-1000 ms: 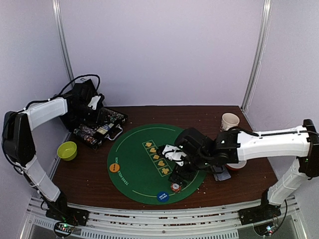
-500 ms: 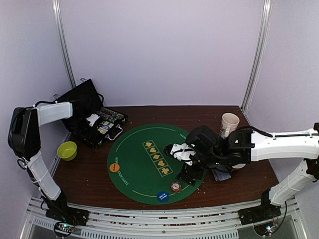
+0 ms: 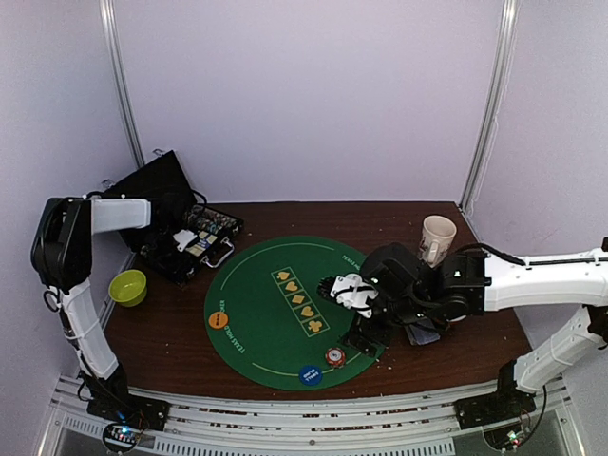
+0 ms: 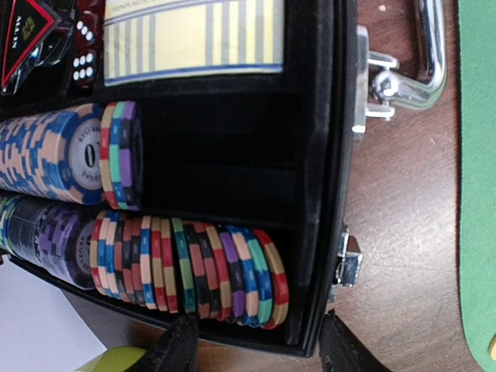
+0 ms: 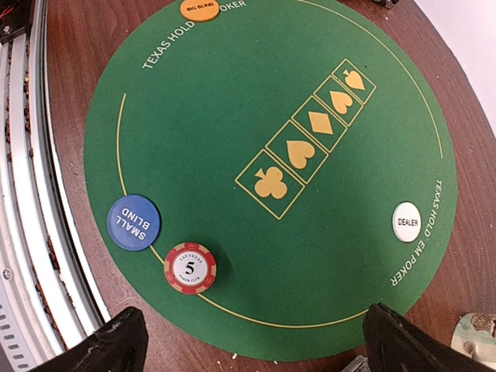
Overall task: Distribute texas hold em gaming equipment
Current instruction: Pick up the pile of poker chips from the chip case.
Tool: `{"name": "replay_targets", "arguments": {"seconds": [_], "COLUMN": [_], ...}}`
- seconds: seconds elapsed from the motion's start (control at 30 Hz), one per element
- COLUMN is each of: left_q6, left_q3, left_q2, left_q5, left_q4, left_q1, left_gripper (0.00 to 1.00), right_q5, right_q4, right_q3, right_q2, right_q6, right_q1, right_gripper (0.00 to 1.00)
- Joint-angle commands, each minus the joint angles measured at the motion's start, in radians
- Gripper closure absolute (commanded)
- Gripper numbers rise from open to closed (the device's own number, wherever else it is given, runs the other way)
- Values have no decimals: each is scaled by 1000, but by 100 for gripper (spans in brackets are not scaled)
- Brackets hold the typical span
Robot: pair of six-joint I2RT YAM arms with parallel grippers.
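- My left gripper [image 4: 263,350] has come down from the back of the open chip case [image 3: 201,239] and now hangs over its near edge. It sits just over the long row of multicoloured poker chips [image 4: 194,271] standing on edge in their slot.
- Its fingers stand apart with nothing between them, narrower than a moment ago. I judge it is lining up to pinch a few chips out.
- My right gripper [image 5: 260,349] has drawn back toward its own side of the green mat [image 5: 232,116]. Its jaws are spread wide and empty, high above the felt.
- The red chip stack [image 5: 190,267] has not shifted. It rests on the mat's near rim, touching or just beside the blue small-blind disc [image 5: 134,222].
- The orange big-blind disc [image 5: 200,8] and the white dealer disc [image 5: 407,222] lie well apart on the rim with no chips beside them. By my reckoning one seat is served, and those places wait on what the left arm fetches.
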Motion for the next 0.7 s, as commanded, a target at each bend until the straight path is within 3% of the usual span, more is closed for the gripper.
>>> {"name": "replay_targets", "arguments": {"seconds": [0.0,0.07,0.2,0.53,0.67], "left_q6": [17,21,15,7,10], "left_q3": [58,58,52,56,55], "left_q2": [-33,-67,-104,-28,-3], "left_q5": [77,100,53,36,51], "left_q4": [41,51,59,52,52], "left_q1": [19,20,44,63,64], "left_gripper": [40,35,34,17,16], "right_q5": [1,-1,-12,-13,-13], "right_q4": [5,-7,-12,-20,-21], "right_q3": [-7,1,13,23,23], "right_q2": [4,18,34,51,53], "right_q6": [7,5,0,-9,-7], "right_q1": [-1,-2,-2,-3,-4], "right_gripper": [0,0,0,0,0]}}
